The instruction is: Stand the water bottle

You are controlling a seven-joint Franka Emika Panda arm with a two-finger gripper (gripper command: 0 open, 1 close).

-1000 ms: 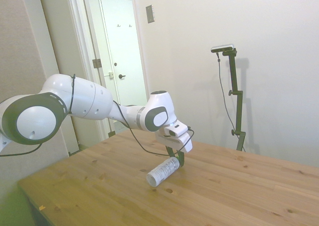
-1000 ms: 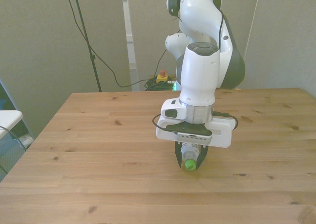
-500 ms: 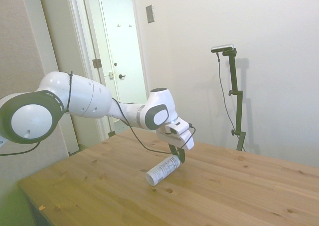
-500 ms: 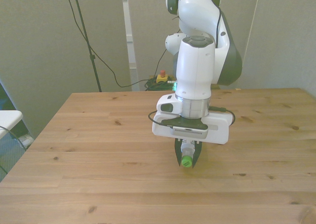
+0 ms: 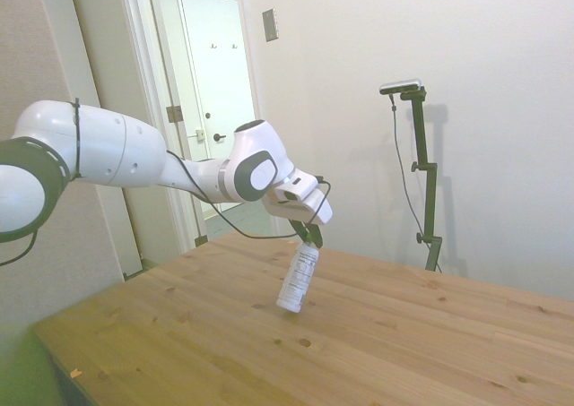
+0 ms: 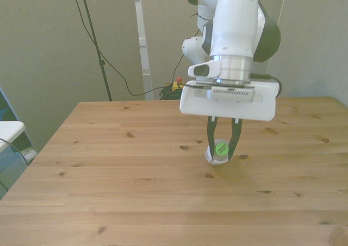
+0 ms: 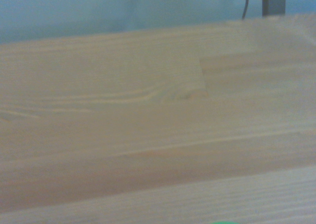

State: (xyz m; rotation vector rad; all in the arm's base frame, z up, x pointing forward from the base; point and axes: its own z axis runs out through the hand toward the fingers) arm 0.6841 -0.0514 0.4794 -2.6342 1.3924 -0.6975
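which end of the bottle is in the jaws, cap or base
The green cap end of the water bottle: the gripper clamps there, while the base hangs lower, near the table.

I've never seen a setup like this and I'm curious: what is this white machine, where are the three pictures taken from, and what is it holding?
The white machine is a robot arm at a wooden table. At its end is a gripper with two dark fingers.

One picture comes from a camera off to the side of the table, one from a camera across the table, and the blurry one from a camera on the arm's wrist, which shows mostly wood grain.

The gripper is shut on the water bottle, a small clear bottle with a white label, held near its green cap. The bottle is tilted, cap up, its base at or just above the table. Nothing else lies on the table.
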